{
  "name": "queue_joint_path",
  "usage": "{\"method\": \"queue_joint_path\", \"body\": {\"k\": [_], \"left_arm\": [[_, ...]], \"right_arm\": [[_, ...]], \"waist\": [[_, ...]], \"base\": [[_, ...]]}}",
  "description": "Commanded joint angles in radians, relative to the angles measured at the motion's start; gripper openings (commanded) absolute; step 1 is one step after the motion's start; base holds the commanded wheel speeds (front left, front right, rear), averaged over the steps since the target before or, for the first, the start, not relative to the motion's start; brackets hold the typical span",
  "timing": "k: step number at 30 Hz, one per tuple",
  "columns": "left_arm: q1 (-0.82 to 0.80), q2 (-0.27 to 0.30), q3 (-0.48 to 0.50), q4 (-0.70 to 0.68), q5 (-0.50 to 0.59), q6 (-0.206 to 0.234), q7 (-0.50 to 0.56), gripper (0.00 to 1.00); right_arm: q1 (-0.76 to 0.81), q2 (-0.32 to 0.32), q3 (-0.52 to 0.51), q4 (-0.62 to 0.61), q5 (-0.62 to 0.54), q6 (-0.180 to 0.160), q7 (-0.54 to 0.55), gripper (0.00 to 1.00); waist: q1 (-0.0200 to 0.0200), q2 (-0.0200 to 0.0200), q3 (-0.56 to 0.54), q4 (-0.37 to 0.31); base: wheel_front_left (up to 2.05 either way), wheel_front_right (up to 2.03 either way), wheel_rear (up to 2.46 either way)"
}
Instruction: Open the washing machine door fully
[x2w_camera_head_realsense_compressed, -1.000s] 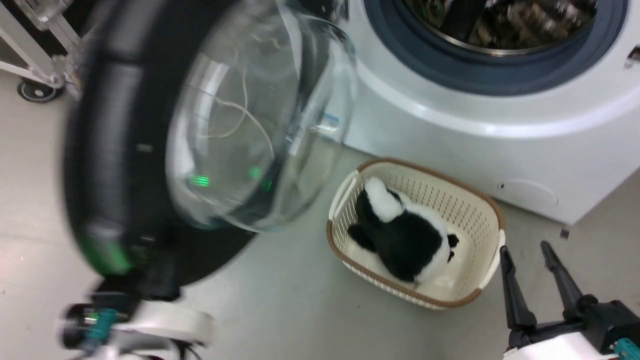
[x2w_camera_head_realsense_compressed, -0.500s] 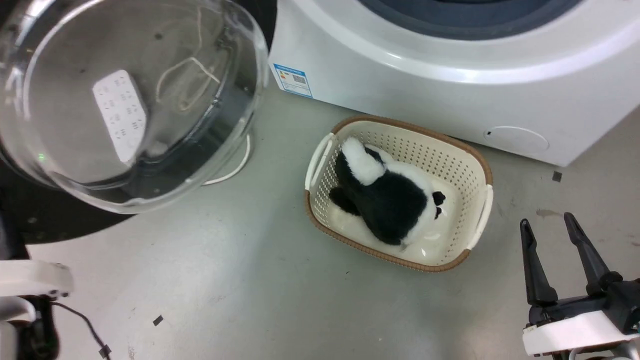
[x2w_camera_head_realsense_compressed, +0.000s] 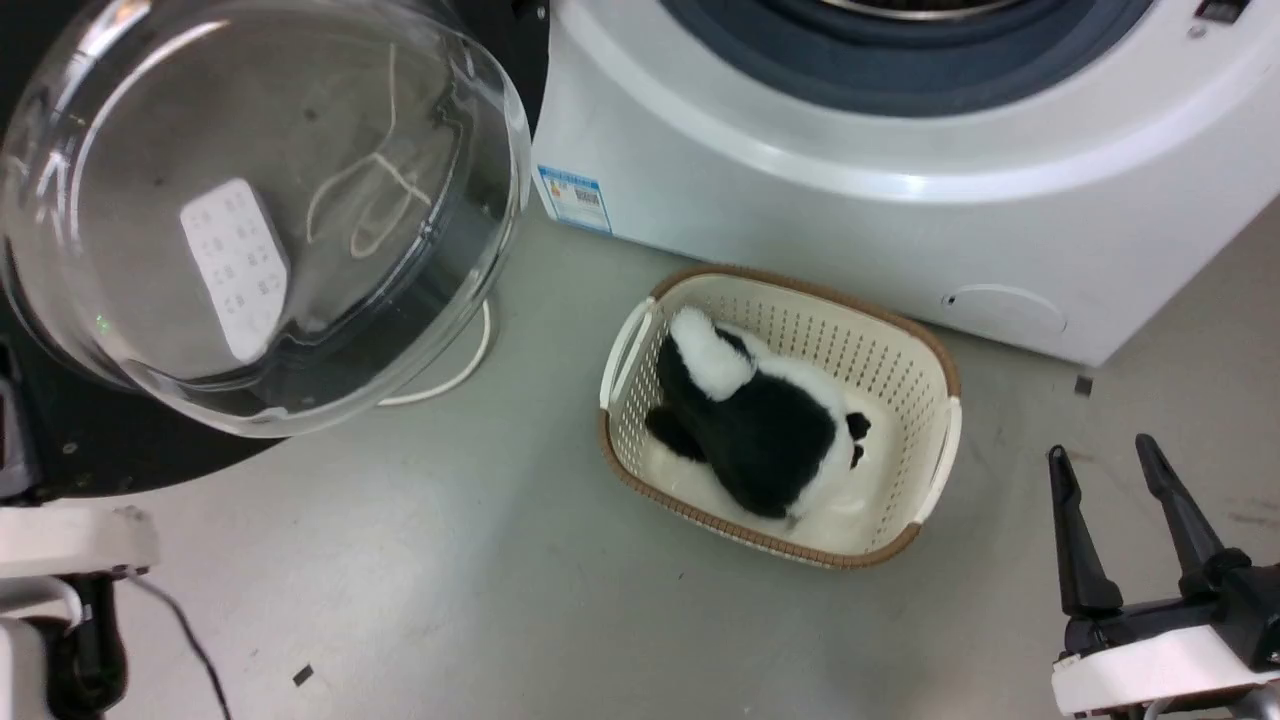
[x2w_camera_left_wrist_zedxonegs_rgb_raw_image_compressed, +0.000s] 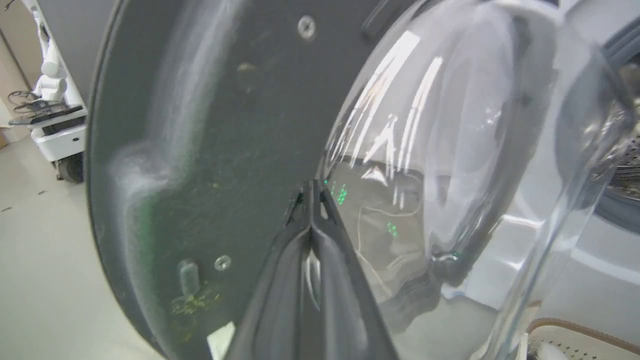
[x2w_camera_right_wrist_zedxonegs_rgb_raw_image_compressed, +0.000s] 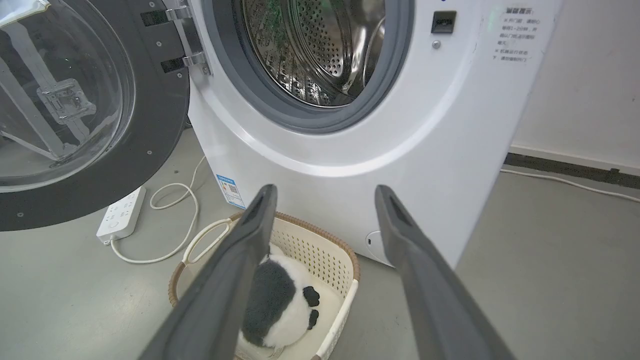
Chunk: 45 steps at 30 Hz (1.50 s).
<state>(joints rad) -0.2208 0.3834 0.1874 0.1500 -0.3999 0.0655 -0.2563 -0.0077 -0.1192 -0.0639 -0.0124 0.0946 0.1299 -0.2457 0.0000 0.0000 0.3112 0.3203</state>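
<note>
— Where was the washing machine door (x2w_camera_right_wrist_zedxonegs_rgb_raw_image_compressed: 150, 150)?
— Swung wide on its hinge (x2w_camera_right_wrist_zedxonegs_rgb_raw_image_compressed: 186, 37), left of the drum (x2w_camera_right_wrist_zedxonegs_rgb_raw_image_compressed: 320, 50) (glass bowl bulging outward).
— And the pincers?
— The left pincer (x2w_camera_left_wrist_zedxonegs_rgb_raw_image_compressed: 311, 200) was pressed together, tips at the door's inner face beside the glass. The right pincer (x2w_camera_head_realsense_compressed: 1100, 448) was spread and empty, over the floor near the basket (x2w_camera_head_realsense_compressed: 930, 350) holding a plush toy (x2w_camera_head_realsense_compressed: 770, 440).

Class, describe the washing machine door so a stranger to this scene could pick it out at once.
Find the white front-loading washing machine. Hinged beside its drum opening hangs the washing machine door, swung open above the floor. It is a big glossy black disc with a bulging clear glass bowl, unlike the grey rubber ring or the small white flap.
</note>
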Motion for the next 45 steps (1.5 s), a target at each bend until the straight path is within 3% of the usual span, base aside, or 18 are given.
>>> {"method": "queue_joint_path", "body": {"k": [1,5,8,17,18,19,30,36,45], "left_arm": [[0.002,-0.008,-0.001,-0.021,0.012,-0.009,-0.005,0.00],[0.041,-0.053,-0.033,-0.126,0.056,-0.032,-0.005,0.00],[0.091,-0.067,-0.094,-0.185,0.071,-0.080,-0.005,0.00],[0.227,-0.147,-0.215,-0.252,0.088,-0.087,0.011,0.00],[0.235,-0.154,-0.227,-0.241,0.095,-0.085,0.011,0.42],[0.241,-0.162,-0.238,-0.231,0.104,-0.081,0.010,0.99],[0.305,-0.223,-0.319,-0.124,0.197,-0.023,-0.002,1.00],[0.315,-0.247,-0.338,-0.062,0.223,-0.004,-0.005,1.00],[0.319,-0.265,-0.350,-0.073,0.245,0.014,-0.005,1.00]], "right_arm": [[0.008,0.007,-0.004,0.003,-0.003,0.001,-0.006,1.00],[0.014,0.027,-0.011,0.016,-0.008,0.001,-0.011,1.00],[0.017,0.040,-0.014,0.028,-0.012,0.001,-0.013,1.00],[0.059,0.063,-0.034,0.053,-0.019,0.001,-0.016,1.00],[0.065,0.064,-0.029,0.054,-0.020,0.001,-0.016,1.00],[0.071,0.065,-0.025,0.054,-0.021,0.001,-0.016,1.00],[0.102,0.069,0.017,0.053,0.005,0.001,-0.016,1.00],[0.110,0.069,0.022,0.056,0.018,0.001,-0.016,1.00],[0.108,0.069,0.025,0.061,0.026,0.001,-0.016,1.00]], "waist": [[0.0000,0.0000,-0.033,-0.001],[0.0000,0.0000,-0.100,-0.015],[0.0000,0.0000,-0.151,-0.043],[0.0000,0.0000,-0.257,-0.152],[0.0000,0.0000,-0.266,-0.166],[0.0000,0.0000,-0.272,-0.177],[0.0000,0.0000,-0.320,-0.274],[0.0000,0.0000,-0.322,-0.295],[0.0000,0.0000,-0.323,-0.307]], "base": [[0.00,0.00,0.00],[0.00,0.00,0.00],[0.00,0.00,0.00],[0.00,0.00,0.00],[0.00,0.00,0.00],[0.00,0.00,0.00],[0.00,0.00,0.00],[0.00,0.00,0.00],[0.00,0.00,0.00]]}}
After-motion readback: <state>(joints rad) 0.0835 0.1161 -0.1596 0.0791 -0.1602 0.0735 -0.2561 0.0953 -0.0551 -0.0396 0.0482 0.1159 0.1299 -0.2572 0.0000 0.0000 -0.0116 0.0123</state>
